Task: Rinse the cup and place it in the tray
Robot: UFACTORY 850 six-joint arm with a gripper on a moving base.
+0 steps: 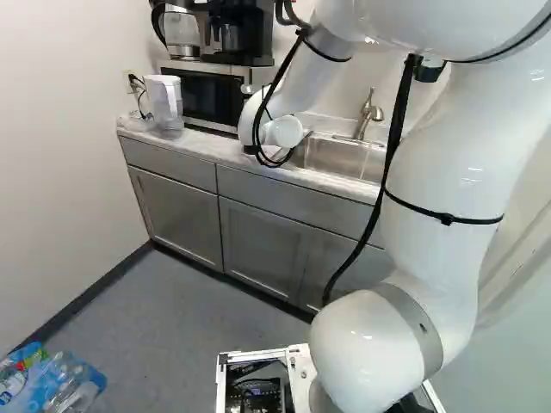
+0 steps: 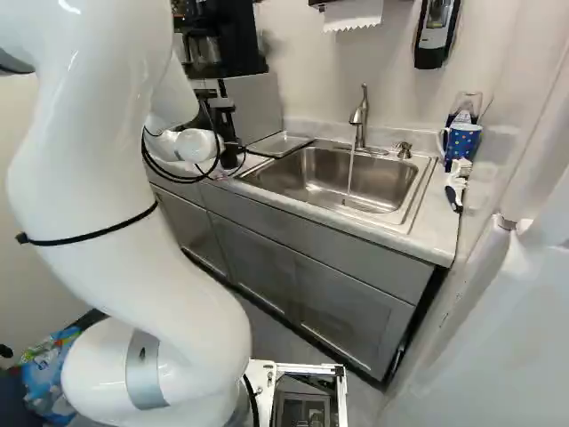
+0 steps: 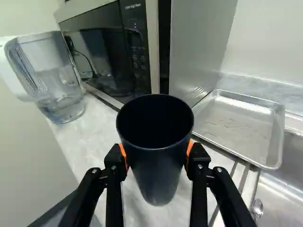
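You have the dark cup (image 3: 158, 175) held in your gripper (image 2: 229, 158), over the counter (image 3: 75, 139)
Your orange pads (image 3: 123, 153) press it from two sides, with its open mouth toward your wrist camera; farther on, your metal tray (image 3: 234, 125) lies on the counter, the cup outside it, then you see the clear pitcher (image 3: 57, 80), the microwave (image 3: 102, 56) and, beside the tray, the sink (image 2: 307, 169), where water (image 2: 349, 178) runs from the faucet (image 2: 359, 116)

My pads (image 3: 124, 156) are orange, the cup (image 3: 156, 177) between them blackish navy, the tray (image 3: 236, 127) at my two o'clock silver. In the right base view, the two o'clock mug (image 2: 463, 142) is blue, pale-spotted.
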